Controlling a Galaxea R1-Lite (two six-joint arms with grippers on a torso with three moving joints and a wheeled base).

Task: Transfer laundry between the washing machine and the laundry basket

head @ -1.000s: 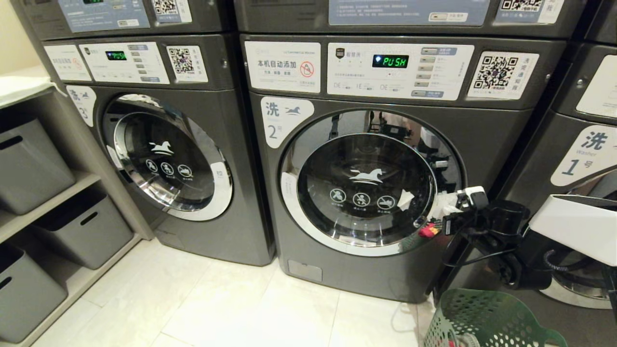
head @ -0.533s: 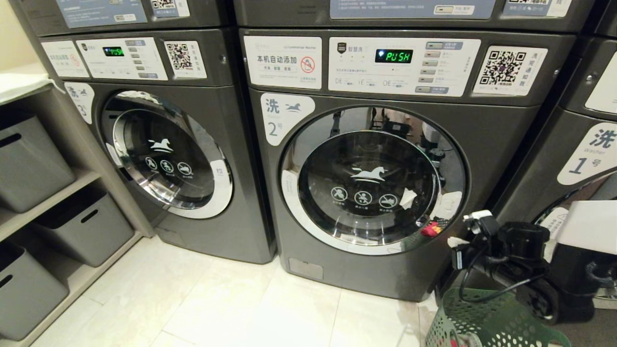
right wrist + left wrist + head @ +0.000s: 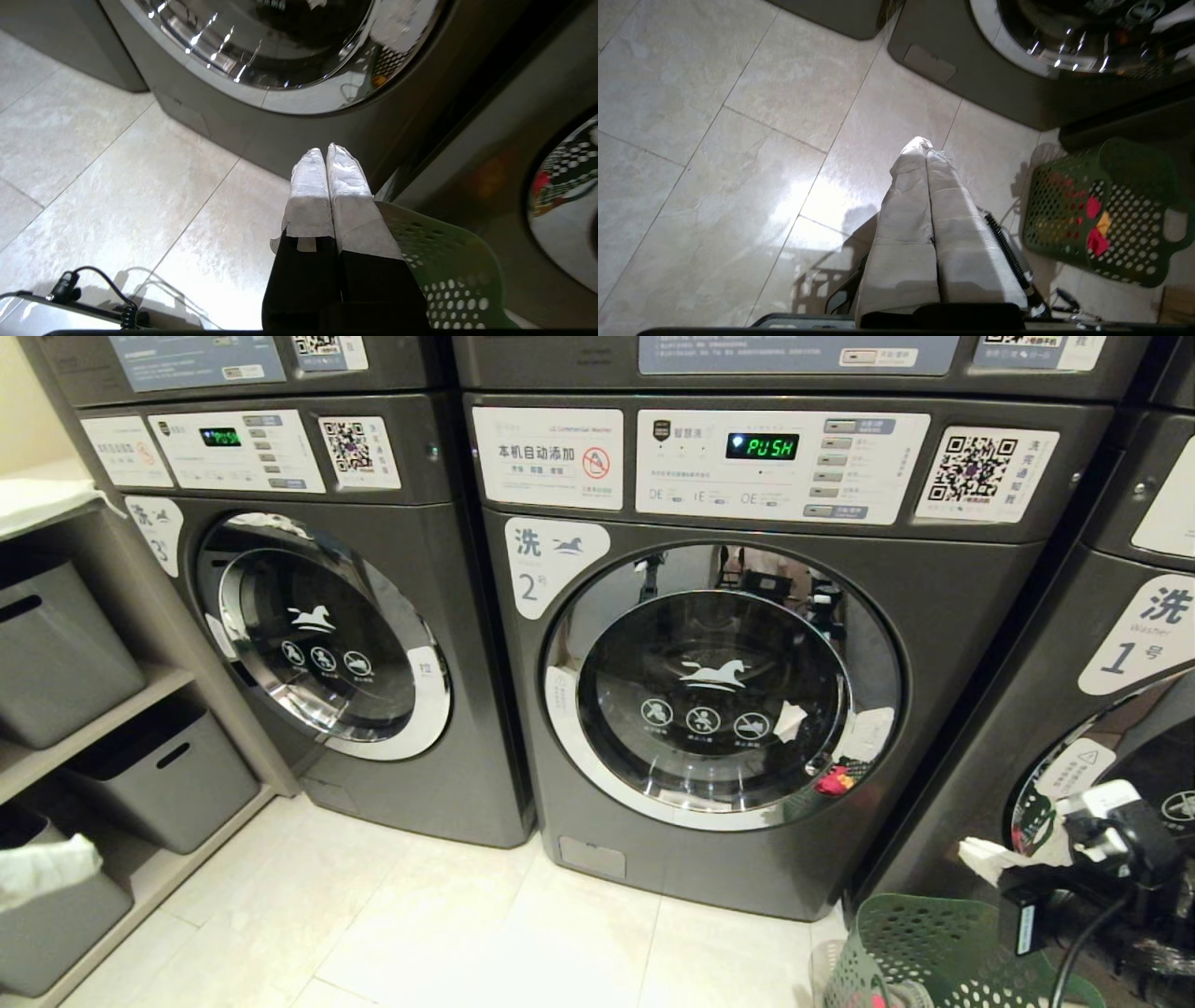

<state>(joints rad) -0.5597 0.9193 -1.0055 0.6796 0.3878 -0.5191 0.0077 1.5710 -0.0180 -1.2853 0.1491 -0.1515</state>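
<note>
The washing machine (image 3: 719,686) marked 2 stands in the middle with its round door closed. At the lower right the green laundry basket (image 3: 924,952) sits on the floor, with red and yellow laundry (image 3: 1093,208) showing through its holes. My right gripper (image 3: 976,857) hangs just above the basket's far rim, in front of the neighbouring machine; its white-wrapped fingers (image 3: 345,177) are pressed together and hold nothing. My left gripper (image 3: 56,868) is low at the left edge, over bare tiles. It is shut and empty in the left wrist view (image 3: 924,145).
Like machines stand either side: number 3 (image 3: 327,644) on the left, number 1 (image 3: 1120,644) on the right. Grey bins (image 3: 163,779) fill a shelf unit at the far left. Pale floor tiles (image 3: 420,915) stretch in front of the machines. A coiled cable (image 3: 1008,247) runs beside my left gripper.
My right arm has risen from beside the door's right edge and swung right, over the basket. My left gripper has come into the head view at the left edge.
</note>
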